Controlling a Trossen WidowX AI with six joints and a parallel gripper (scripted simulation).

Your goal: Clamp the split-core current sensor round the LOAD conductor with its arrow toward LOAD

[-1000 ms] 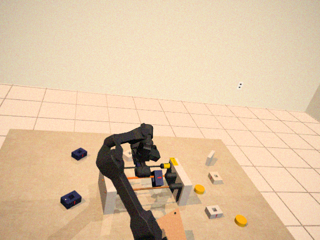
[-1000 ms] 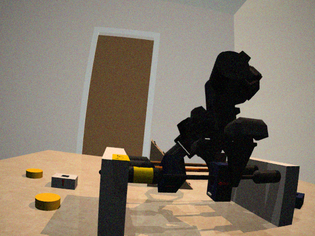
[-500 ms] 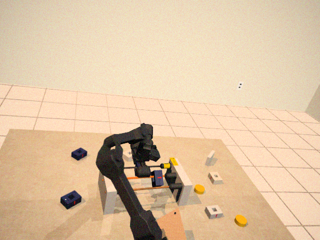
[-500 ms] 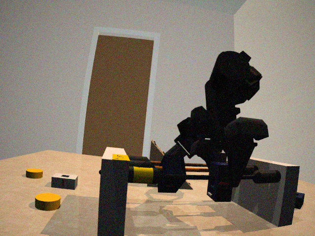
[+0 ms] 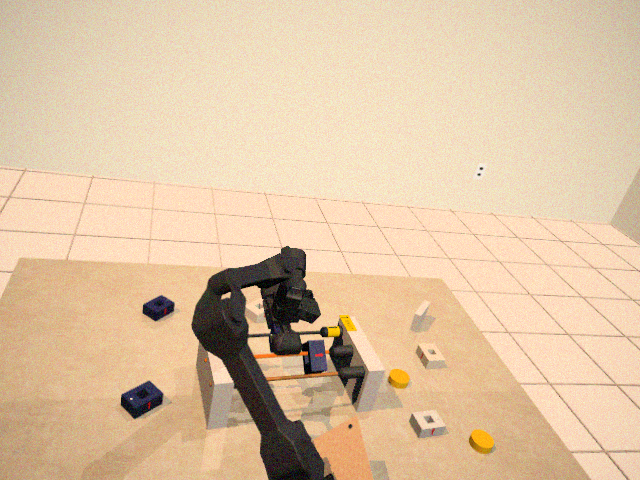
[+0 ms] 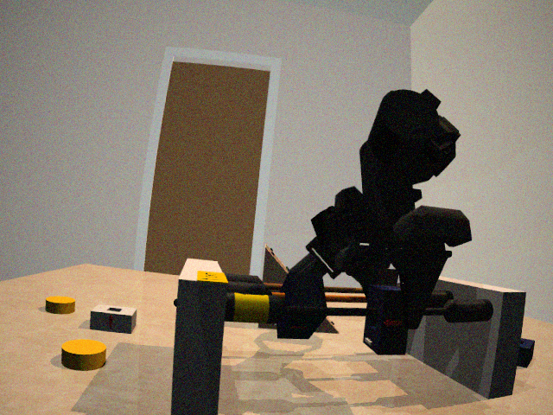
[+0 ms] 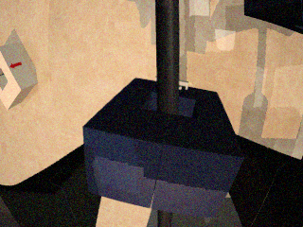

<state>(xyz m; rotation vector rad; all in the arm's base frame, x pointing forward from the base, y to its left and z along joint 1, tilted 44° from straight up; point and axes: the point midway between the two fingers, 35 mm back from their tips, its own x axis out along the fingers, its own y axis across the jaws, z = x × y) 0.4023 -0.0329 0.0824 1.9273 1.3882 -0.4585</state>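
Note:
A dark blue sensor surrounds the black conductor. In the wrist view its halves look closed, with a thin seam; latching cannot be confirmed. Its red mark shows in the exterior view, but its direction is unreadable. In the top view the arm mostly hides it. My gripper is shut on this sensor, fingers on either side across the conductor. A yellow sleeve is on that conductor, beside a yellow label whose text is unreadable.
Another blue sensor sits on the middle, orange conductor, close to my gripper. Pale end blocks bound the conductors. Blue blocks lie left; white blocks and yellow discs lie around.

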